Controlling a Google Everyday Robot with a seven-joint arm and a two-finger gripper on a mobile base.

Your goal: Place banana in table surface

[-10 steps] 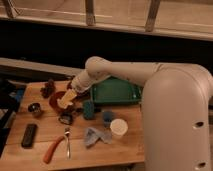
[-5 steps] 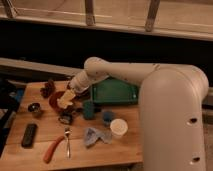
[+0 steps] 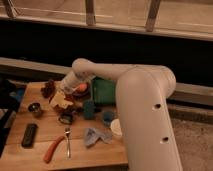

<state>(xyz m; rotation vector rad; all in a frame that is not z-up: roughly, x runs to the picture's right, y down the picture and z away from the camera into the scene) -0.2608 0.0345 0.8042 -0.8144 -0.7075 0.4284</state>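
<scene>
Dark windows with a metal rail run behind the wooden bench (image 3: 44, 126), which is crowded with small things. The white arm (image 3: 107, 75) reaches left across it, and the gripper (image 3: 62, 98) sits low over the back-left part, open near the pale yellow banana (image 3: 58, 102). Whether the banana touches the wood cannot be told. Just right of it stands a red bowl (image 3: 80, 90) holding an orange, with a green tray (image 3: 106, 90) behind the arm. A teal cup (image 3: 89, 109) stands near the front of the gripper, and a metal cup (image 3: 35, 109) lies to its left. Compared with half a second ago, the gripper has shifted slightly left and down, and the arm's bulk has swung further left, hiding more of the tray and crowding the white cup (image 3: 116, 129).
</scene>
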